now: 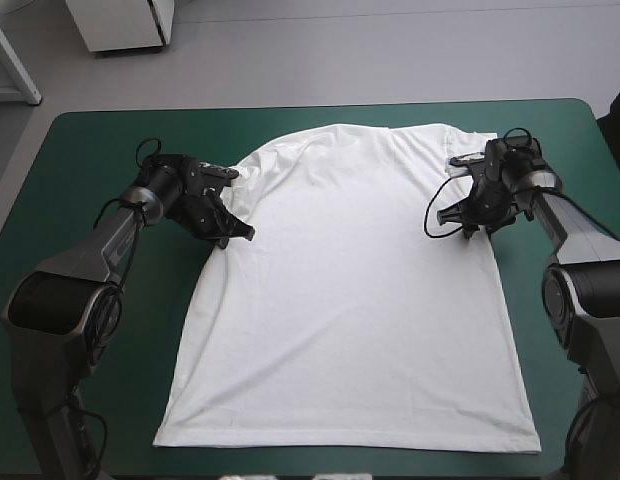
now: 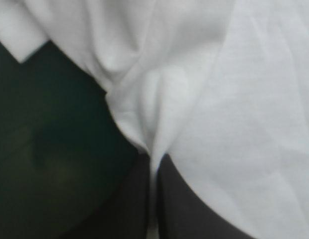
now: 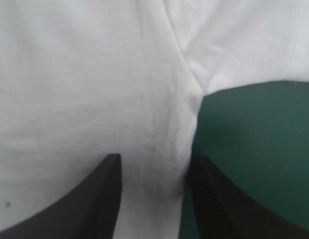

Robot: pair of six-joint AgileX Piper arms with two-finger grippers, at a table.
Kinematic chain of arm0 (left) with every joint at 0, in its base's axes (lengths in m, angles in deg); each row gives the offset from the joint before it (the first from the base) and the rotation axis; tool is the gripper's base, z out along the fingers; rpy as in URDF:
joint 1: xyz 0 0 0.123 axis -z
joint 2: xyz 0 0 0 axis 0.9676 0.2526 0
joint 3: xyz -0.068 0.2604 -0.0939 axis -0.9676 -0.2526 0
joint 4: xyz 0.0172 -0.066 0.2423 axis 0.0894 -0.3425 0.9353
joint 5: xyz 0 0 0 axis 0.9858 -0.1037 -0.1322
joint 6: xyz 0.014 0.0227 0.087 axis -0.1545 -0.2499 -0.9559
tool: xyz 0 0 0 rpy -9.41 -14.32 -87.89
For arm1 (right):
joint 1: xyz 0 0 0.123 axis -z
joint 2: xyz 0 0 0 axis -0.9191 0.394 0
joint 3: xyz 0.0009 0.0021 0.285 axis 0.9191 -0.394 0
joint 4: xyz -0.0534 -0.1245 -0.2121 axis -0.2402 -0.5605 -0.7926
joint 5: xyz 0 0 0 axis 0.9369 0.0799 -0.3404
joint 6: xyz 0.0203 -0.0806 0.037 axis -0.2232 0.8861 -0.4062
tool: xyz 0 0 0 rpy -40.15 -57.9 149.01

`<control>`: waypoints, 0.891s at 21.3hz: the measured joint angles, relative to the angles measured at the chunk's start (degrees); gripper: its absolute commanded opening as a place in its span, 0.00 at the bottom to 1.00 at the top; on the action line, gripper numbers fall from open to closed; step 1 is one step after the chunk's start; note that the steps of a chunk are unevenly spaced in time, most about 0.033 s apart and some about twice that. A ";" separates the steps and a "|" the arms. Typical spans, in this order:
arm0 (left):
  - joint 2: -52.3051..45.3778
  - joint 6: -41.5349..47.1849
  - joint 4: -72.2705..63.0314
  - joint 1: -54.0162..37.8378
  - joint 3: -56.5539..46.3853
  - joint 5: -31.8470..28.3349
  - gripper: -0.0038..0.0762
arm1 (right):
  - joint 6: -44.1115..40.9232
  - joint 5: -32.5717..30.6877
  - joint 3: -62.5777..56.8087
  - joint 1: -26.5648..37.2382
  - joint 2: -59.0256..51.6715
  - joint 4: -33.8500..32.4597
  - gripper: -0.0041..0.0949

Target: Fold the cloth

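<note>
T-shirt (image 1: 350, 300) lies flat on the table (image 1: 140, 125); left gripper (image 2: 153, 157) pinches its edge, right gripper (image 3: 155, 159) closing on it.

Probably a robotics lab, two robot arms (image 1: 90, 250), teal-green covered table (image 1: 80, 140), grey floor (image 1: 390, 50)
</note>
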 measured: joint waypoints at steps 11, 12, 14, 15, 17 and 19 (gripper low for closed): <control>1.19 0.00 -0.80 0.00 6.79 5.46 0.04 | 3.45 -2.36 1.08 0.17 0.48 4.90 0.02; 0.34 0.00 -0.42 0.00 7.05 5.84 0.04 | 3.50 -2.68 0.94 0.30 0.01 5.51 0.02; -2.79 0.06 1.79 0.00 7.17 6.74 0.04 | 3.61 -5.71 0.48 0.96 -1.28 7.32 0.02; -5.43 0.69 3.77 0.04 7.22 7.39 0.04 | 3.61 -7.53 0.63 1.73 -3.23 8.27 0.02; -9.42 1.15 5.62 0.04 7.28 7.96 0.04 | 3.61 -8.56 1.84 3.15 -6.92 9.61 0.02; -12.25 1.20 6.46 0.11 7.33 8.16 0.04 | 3.61 -9.11 3.25 4.16 -10.60 10.65 0.02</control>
